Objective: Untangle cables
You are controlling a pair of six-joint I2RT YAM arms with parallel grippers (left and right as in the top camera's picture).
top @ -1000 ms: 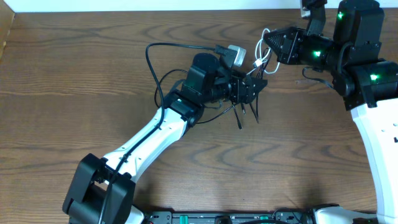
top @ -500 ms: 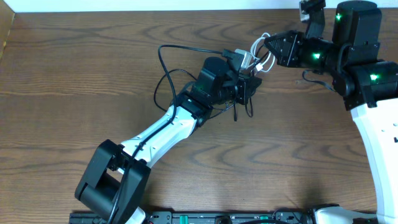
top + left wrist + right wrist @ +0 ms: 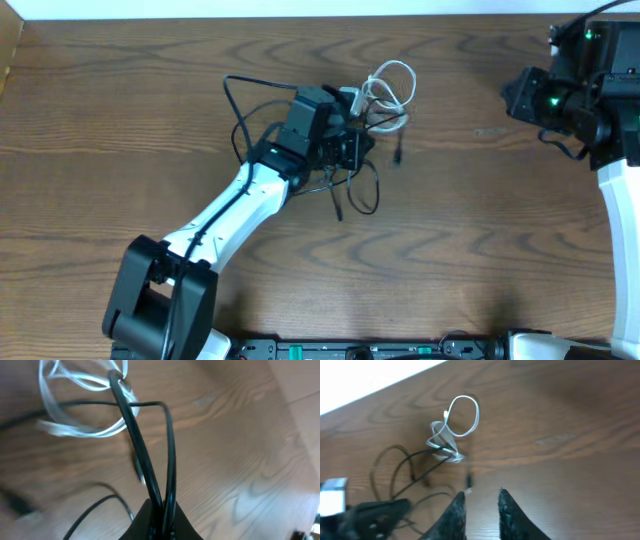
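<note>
My left gripper point(image 3: 347, 150) is shut on the black cable point(image 3: 337, 205). In the left wrist view two of its strands point(image 3: 142, 455) rise out of the closed jaws point(image 3: 162, 510). The white cable point(image 3: 378, 92) hangs in loose loops above the table just beyond the left gripper, and the black cable crosses it point(image 3: 90, 434). My right gripper point(image 3: 512, 95) stands well off to the right, open, with only bare wood between its fingertips point(image 3: 480, 505). From there I see the white cable point(image 3: 442, 440) and the black cable point(image 3: 407, 460) ahead and to the left.
The left arm's own thicker black wire point(image 3: 235, 100) arcs over the table to the left of the cables. A small black plug point(image 3: 398, 155) lies to the right of the left gripper. The table's far edge meets a white wall point(image 3: 365, 385).
My right gripper has let go of the white cable and pulled back to the right. My left gripper has shut on the black cable and shifted left. The white cable now hangs by my left gripper.
</note>
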